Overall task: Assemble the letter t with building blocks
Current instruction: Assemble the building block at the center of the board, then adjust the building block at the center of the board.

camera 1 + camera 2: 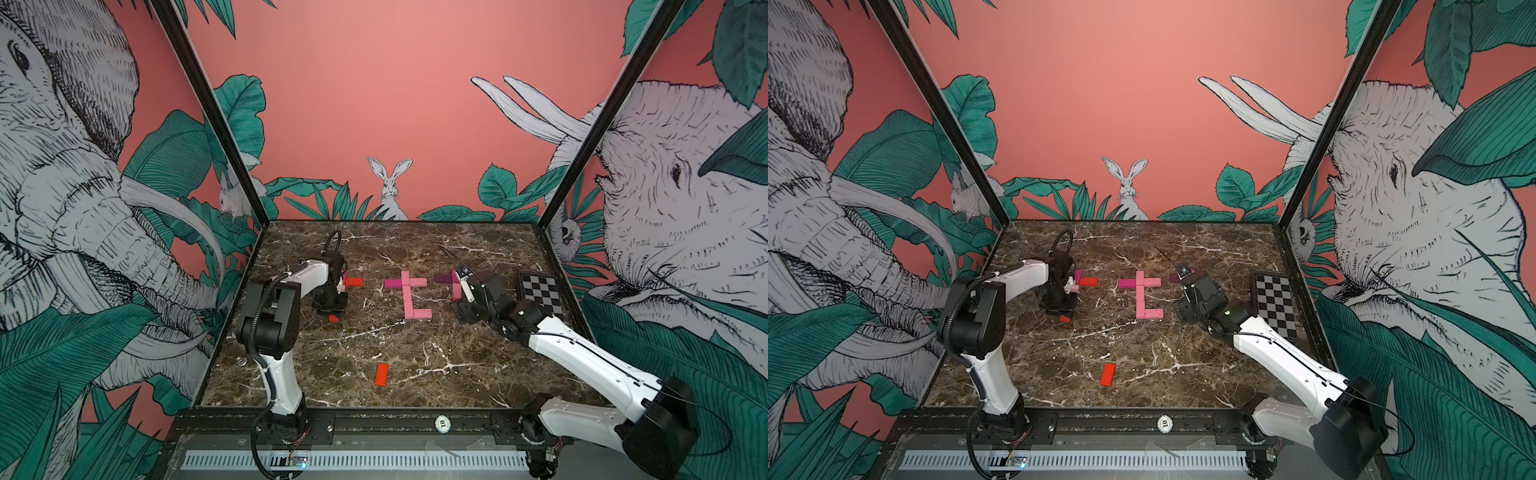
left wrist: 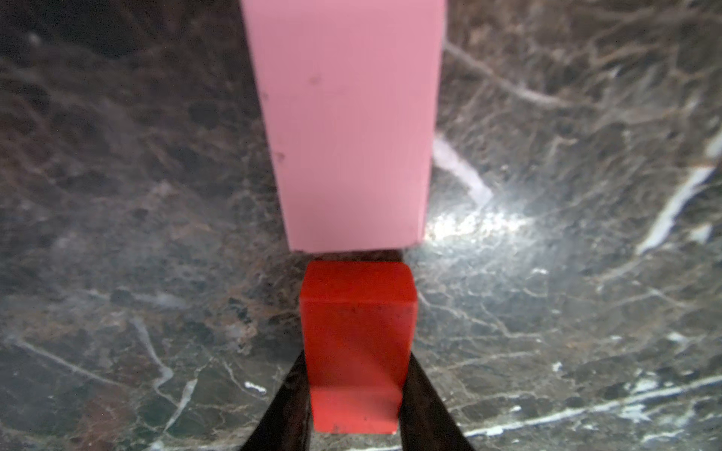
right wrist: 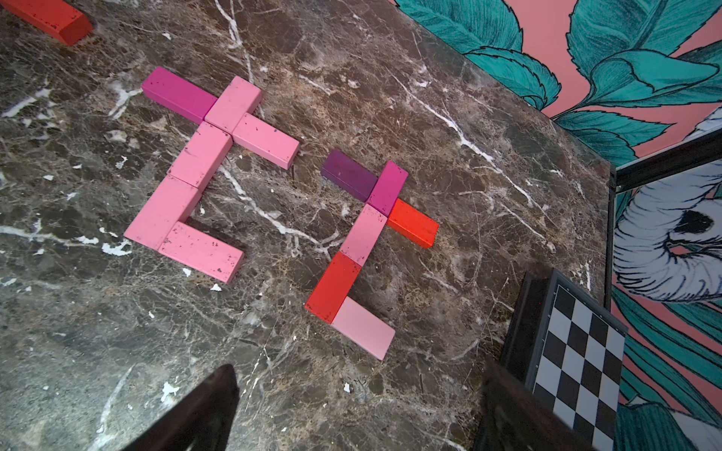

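Seen from the left wrist, my left gripper (image 2: 356, 375) is partly open around the near end of a red block (image 2: 357, 324) lying flat on the marble. That block sits end to end with a pale pink block (image 2: 347, 125), a thin gap between them. In a top view the left gripper (image 1: 330, 307) is low over the table, the red block's end (image 1: 333, 318) poking out below it, near a red crossbar block (image 1: 354, 281). A pink t (image 1: 406, 291) lies mid-table. My right gripper (image 3: 351, 402) is open and holds nothing, hovering above a mixed-colour t (image 3: 363, 234).
A loose red block (image 1: 382, 374) lies near the table's front edge. A black-and-white checkerboard plate (image 1: 540, 293) sits at the right edge, close to the right arm. The enclosure walls bound the marble table (image 1: 415, 345) on three sides.
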